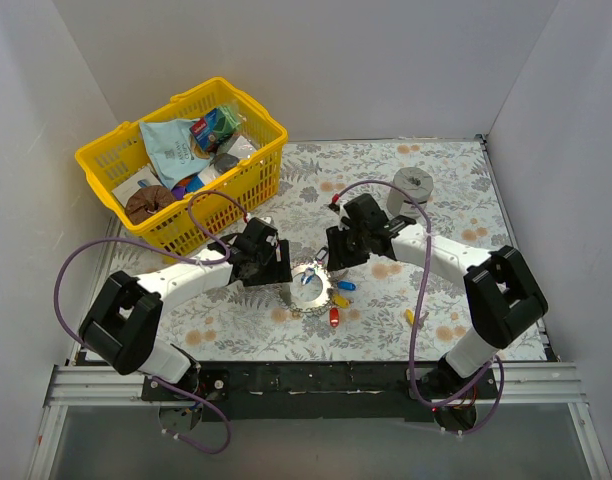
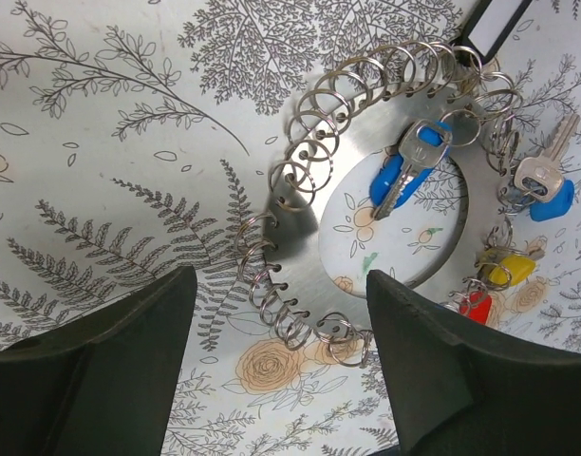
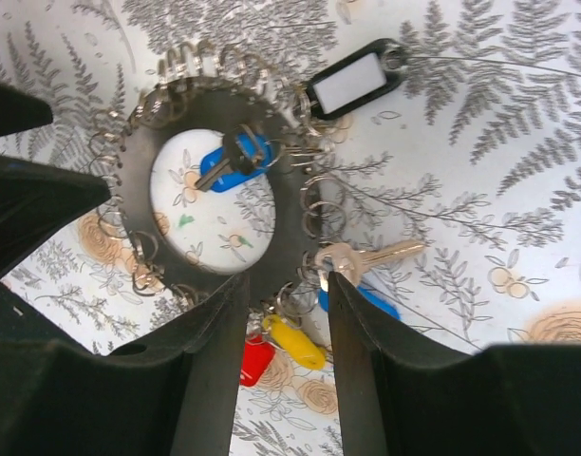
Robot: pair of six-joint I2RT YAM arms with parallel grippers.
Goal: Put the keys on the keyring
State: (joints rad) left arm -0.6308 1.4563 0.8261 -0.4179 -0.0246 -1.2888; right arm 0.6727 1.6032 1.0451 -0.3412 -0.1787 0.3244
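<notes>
The keyring [image 1: 308, 290], a shiny disc with many small rings along its rim, lies flat on the floral cloth. A blue-headed key [image 2: 404, 171] lies in its open centre. Blue [image 2: 549, 195], yellow [image 2: 510, 270] and red [image 2: 476, 306] keys hang at its rim. My left gripper [image 1: 287, 283] is open and empty, its fingers [image 2: 110, 370] straddling the ring's left rim from above [image 2: 309, 247]. My right gripper [image 3: 283, 318] is open over the ring's right rim [image 3: 271, 242], with the yellow key [image 3: 295, 342] and red key [image 3: 255, 359] showing between its fingers. A silver key [image 3: 366, 258] lies beside them.
A black-framed white tag [image 3: 352, 81] is attached to the ring. One loose yellow key [image 1: 409, 317] lies to the right. A grey roll [image 1: 411, 185] stands at the back right. A yellow basket [image 1: 186, 165] of packets sits at the back left. White walls surround the table.
</notes>
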